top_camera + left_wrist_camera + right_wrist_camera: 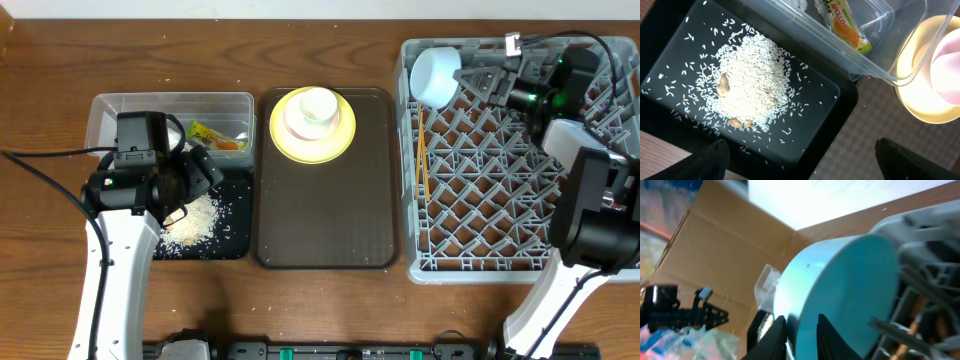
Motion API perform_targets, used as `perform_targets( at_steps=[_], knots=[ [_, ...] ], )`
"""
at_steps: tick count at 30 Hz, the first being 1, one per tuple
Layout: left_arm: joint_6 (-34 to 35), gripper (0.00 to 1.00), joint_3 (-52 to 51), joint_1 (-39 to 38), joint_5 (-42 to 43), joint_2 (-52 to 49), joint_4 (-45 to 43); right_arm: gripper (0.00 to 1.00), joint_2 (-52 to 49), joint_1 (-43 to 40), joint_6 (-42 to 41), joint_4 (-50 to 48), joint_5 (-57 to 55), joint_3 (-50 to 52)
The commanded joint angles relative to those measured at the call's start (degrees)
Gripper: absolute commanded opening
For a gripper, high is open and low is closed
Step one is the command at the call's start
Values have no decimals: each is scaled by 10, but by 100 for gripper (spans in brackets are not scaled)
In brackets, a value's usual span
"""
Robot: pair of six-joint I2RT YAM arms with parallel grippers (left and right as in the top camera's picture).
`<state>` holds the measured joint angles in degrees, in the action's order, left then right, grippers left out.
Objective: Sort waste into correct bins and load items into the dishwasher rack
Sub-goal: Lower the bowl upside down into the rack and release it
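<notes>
Grey plastic lattice fills the right side from overhead: that's the dishwasher rack (500, 215). The right end effector (470, 82) reaches along its far edge. The light-blue bowl (437, 75) is in the rack's far-left corner, tipped up on its edge. It lies straight off the fingertips, on this arm's left. Two chopsticks (422, 150) lie just nearer, along the rack's left wall, with their long axis running near to far. Across the bench, the left end effector (195, 175) hangs over the black tray (238, 245) and its rice (195, 222), well apart from the rack. The bowl is plainly the right arm's job.

Over to the left wrist view. Both fingertips sit at the bottom corners, spread wide and holding nothing. The rice heap is ahead of them. The snack wrapper (847, 27) lies in the clear tub (890, 75), and the yellow plate (920, 107) glows at the right edge.

Now the right wrist view. Both fingers (779, 337) are at the bowl, slightly apart, with nothing pinched between them. The bowl stands steeply on edge against the rack. To my eye, whatever comes next turns on that line: a retreat has to go back along the fingers, away from the corner, or the bowl gets dragged off its perch.
</notes>
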<state>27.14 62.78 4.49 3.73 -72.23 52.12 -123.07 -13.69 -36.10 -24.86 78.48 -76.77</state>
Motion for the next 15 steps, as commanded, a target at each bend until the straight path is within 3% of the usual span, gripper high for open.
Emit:
perform_targets(
  at_steps=[1,15],
  knots=[
    [-3,96,8,2,-3,-1,2,21,-5,-14,-1,7,-47,-3],
    [-3,96,8,2,-3,-1,2,26,-5,-48,-16,31,-97,-3]
  ],
)
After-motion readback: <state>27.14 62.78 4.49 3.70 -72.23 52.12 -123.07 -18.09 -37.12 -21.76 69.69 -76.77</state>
